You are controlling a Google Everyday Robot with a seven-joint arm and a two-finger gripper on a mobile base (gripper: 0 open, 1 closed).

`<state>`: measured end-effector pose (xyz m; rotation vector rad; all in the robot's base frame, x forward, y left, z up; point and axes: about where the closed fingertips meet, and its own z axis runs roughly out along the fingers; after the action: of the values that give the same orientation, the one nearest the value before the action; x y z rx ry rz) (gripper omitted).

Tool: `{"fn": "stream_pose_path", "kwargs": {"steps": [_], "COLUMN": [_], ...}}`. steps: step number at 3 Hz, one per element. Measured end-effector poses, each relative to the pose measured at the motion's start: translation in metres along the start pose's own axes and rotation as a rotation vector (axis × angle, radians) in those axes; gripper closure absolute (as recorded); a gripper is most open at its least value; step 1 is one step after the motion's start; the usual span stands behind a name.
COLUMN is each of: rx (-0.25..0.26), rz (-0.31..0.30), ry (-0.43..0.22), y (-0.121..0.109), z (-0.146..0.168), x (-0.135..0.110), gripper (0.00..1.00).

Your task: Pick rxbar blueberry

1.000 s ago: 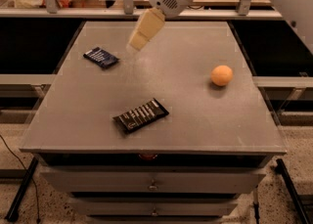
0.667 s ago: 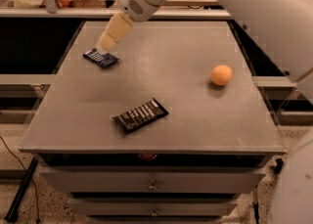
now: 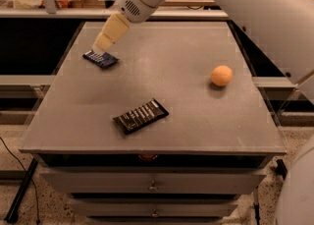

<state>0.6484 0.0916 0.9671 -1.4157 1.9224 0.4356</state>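
The rxbar blueberry [image 3: 101,59] is a small flat navy-blue wrapper with pale print, lying near the far left of the grey table [image 3: 162,71]. My gripper [image 3: 101,46] reaches down from the white arm at the top. Its tan fingers come down at the bar's far end, well above it.
A longer black wrapper with white text [image 3: 141,116] lies near the table's front middle. An orange [image 3: 221,75] sits at the right. Drawers run under the table's front edge. Shelves with bags stand behind the table.
My gripper has moved left and down from above the table's middle back toward the blue bar. The bar, the black wrapper and the orange have not moved.
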Motion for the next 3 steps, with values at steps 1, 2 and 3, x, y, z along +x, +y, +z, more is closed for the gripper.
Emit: {"fn": "stream_pose_path", "kwargs": {"steps": [1, 2, 3], "rx": [-0.024, -0.039, -0.032], "rz": [0.027, 0.064, 0.101], "ry": [-0.018, -0.053, -0.08], "y": [0.0, -0.005, -0.015], "z": [0.036, 0.073, 0.108], "x": [0.008, 0.016, 0.015], "gripper": [0.0, 0.0, 0.0]}}
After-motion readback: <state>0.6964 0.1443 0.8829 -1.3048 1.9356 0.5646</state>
